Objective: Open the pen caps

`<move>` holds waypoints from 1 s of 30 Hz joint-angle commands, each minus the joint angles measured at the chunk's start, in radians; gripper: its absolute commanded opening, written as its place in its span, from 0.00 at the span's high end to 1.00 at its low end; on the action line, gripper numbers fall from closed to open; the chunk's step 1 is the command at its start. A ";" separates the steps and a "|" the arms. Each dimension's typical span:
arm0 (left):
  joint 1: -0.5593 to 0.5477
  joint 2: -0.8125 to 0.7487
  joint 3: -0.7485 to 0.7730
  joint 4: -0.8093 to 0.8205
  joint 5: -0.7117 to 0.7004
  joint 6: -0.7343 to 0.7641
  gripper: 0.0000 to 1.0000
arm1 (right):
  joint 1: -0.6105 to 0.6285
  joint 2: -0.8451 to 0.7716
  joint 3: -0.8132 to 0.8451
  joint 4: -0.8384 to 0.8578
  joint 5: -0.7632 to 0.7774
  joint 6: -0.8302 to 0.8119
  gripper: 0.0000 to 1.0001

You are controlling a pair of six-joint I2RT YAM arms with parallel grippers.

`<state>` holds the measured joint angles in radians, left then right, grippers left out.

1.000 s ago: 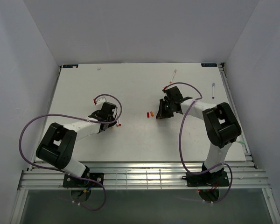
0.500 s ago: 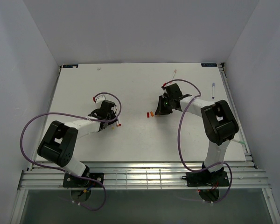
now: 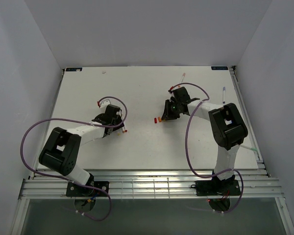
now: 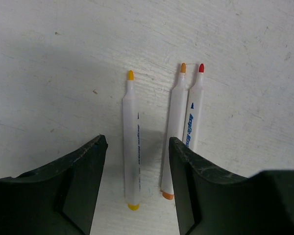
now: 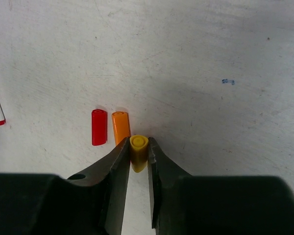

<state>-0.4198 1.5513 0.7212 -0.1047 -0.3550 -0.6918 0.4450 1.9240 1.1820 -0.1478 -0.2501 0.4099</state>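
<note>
Against the overhead frame of a second earlier, the right hand (image 3: 169, 111) is found shifted slightly toward the upper left, nearer the red cap (image 3: 155, 119) and orange cap (image 3: 159, 118) at mid-frame on the bench (image 3: 137, 88); the left hand (image 3: 111, 117) is barely displaced. Detail too small overhead is supplied by the wrist views. In the right wrist view the right hand is seen clamped on a yellow cap (image 5: 138, 142), held end-on just beside the orange cap, the red cap lying further left. In the left wrist view the left hand is seen with fingers apart, a yellow pen (image 4: 131, 142) lying uncapped between them; an orange pen (image 4: 175, 127) and a red pen (image 4: 196, 112), tips bare, are laid touching at its right
</note>
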 commanded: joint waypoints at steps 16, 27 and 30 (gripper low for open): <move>0.007 -0.301 0.070 -0.182 0.025 0.003 0.28 | -0.005 -0.046 -0.056 0.083 -0.052 0.024 0.58; 0.007 -0.436 0.096 -0.247 0.064 0.014 0.28 | -0.005 -0.157 -0.021 0.041 -0.011 -0.005 0.47; 0.007 -0.476 0.093 -0.248 0.070 0.024 0.27 | -0.003 -0.168 0.040 -0.009 0.032 -0.019 0.44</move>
<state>-0.4198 1.1278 0.7937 -0.3397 -0.3012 -0.6842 0.4450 1.7988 1.1419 -0.1188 -0.2634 0.4229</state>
